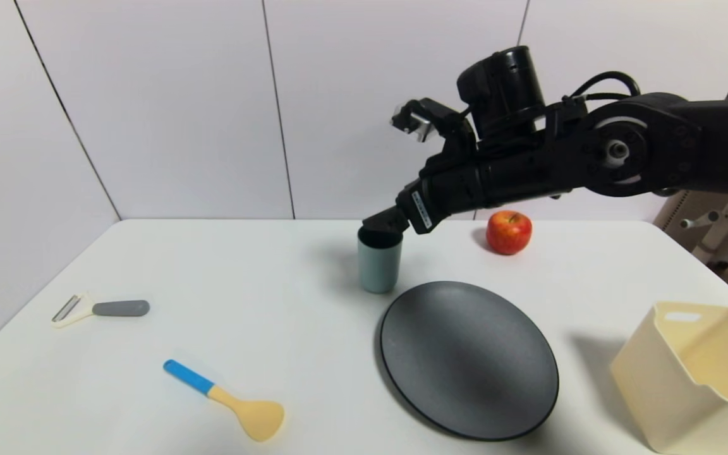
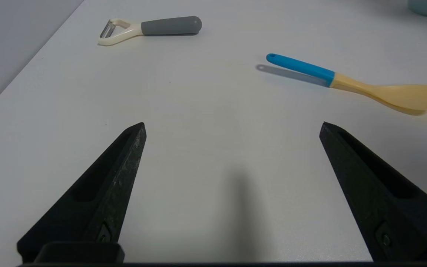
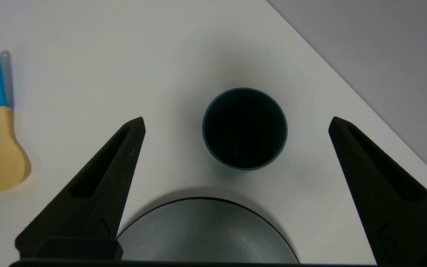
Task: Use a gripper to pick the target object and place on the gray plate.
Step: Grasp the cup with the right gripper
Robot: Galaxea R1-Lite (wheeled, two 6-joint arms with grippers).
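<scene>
One matte cylindrical tumbler (image 1: 379,264) upright beneath spread right gripper (image 3: 235,124).

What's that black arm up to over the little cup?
The right gripper hangs just above the blue-green cup, fingers spread wide and not touching it. The cup stands upright on the white table, just beyond the gray plate, which has nothing on it. It looks set to grab the cup and move it onto the plate. The left gripper is open and idle, low over the table near a peeler and a spoon.
</scene>
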